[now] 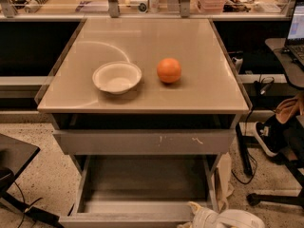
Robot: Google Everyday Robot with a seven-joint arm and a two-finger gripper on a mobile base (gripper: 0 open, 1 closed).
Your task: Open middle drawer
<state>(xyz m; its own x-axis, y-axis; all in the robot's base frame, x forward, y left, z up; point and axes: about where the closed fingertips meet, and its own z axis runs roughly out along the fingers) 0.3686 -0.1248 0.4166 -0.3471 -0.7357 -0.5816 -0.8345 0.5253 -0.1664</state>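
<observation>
Middle drawer (142,186) is pulled out, reachable from above; the scuffed upper front (142,142) overhangs its rear. Gripper (209,216) sits low at the drawer's front-right corner. On the tabletop (204,89), bowl (117,77) and orange (169,70) occupy the centre-left; the right side is passable. A shoe (266,137) crowds the right-hand floor.

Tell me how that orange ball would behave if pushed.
The round orange ball would probably roll freely: the smooth beige tabletop shows no raised lip. It looks firm, likely stiff in a grip. The white gripper sits low, by the pulled-out grey middle drawer.
</observation>
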